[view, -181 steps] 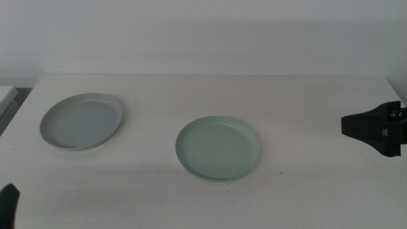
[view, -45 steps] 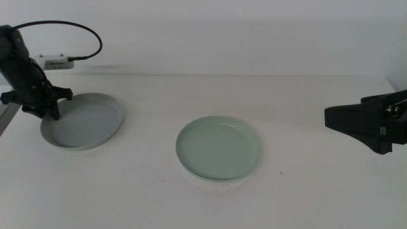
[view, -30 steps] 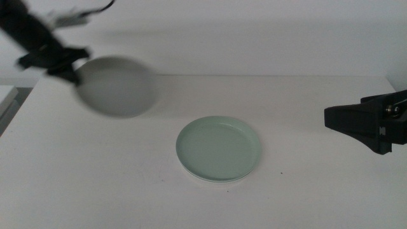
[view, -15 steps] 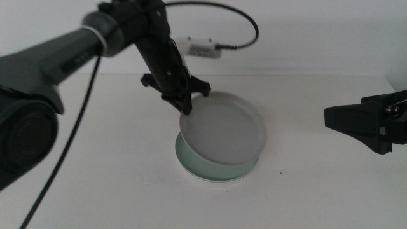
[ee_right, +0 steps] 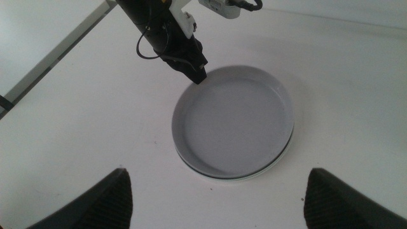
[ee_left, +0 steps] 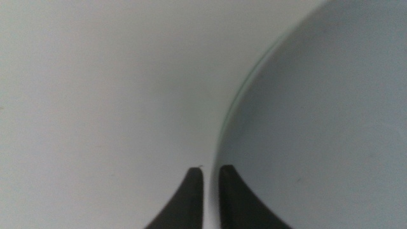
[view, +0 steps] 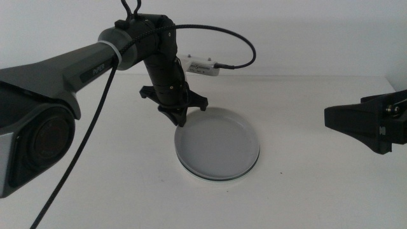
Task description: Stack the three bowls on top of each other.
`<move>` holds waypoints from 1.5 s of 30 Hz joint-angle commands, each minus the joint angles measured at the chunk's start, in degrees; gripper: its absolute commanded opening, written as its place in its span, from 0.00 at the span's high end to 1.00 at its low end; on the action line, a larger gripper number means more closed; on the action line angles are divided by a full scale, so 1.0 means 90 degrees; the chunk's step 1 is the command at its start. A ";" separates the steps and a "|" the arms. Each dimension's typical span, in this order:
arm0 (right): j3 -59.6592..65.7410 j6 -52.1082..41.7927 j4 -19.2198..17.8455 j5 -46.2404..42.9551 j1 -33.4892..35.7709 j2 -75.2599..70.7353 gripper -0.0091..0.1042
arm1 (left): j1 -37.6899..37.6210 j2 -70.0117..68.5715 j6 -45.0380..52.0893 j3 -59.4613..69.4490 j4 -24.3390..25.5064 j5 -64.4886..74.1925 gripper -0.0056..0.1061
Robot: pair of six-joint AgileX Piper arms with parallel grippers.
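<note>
At table centre we note the left gripper (view: 181, 119) clamped on the grey-blue bowl (view: 218, 145) rim atop the stack; early retraction could drag it off-centre.

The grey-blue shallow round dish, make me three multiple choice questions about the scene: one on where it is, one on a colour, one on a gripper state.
1. Where is the light grey-blue shallow round dish?
A. alone at the table's left
B. on top of the stack
C. held in the air

2. What colour edge shows just under it?
A. red
B. black
C. pale mint green

3. The left gripper is
A. shut on the dish's rim
B. open above bare table
C. out of view

Answers: 1 B, it lies on the other dishes; 2 C, a mint green dish edge peeks out; 3 A, jaws pinch the rim.
</note>
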 commanded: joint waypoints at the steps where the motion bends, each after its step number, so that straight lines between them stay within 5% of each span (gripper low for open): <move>1: 0.0035 -0.0080 0.0026 -0.0045 -0.0053 -0.0025 0.10 | -0.0011 -0.0020 -0.0118 -0.0023 0.0174 -0.0010 0.82; 13: 0.0035 -0.0080 0.0026 -0.0045 -0.0053 -0.0025 0.10 | 0.0104 -0.0539 -0.0136 -0.0166 -0.0158 -0.0010 0.11; 19: 0.0035 -0.0080 0.0026 -0.0045 -0.0053 -0.0025 0.10 | 0.1026 -0.2507 -0.0020 0.0324 -0.0044 -0.0010 0.11; 26: 0.0035 -0.0080 0.0026 -0.0045 -0.0053 -0.0025 0.10 | 0.3030 -0.6187 0.1036 0.4747 -0.1988 -0.2577 0.11; 33: 0.0035 -0.0080 0.0026 -0.0045 -0.0053 -0.0025 0.10 | 0.3609 -0.7436 0.2468 0.6450 -0.3393 -0.3074 0.11; 45: 0.0035 -0.0080 0.0026 -0.0060 -0.0053 -0.0025 0.10 | 0.3609 -0.7452 0.2635 0.6515 -0.3108 -0.3186 0.11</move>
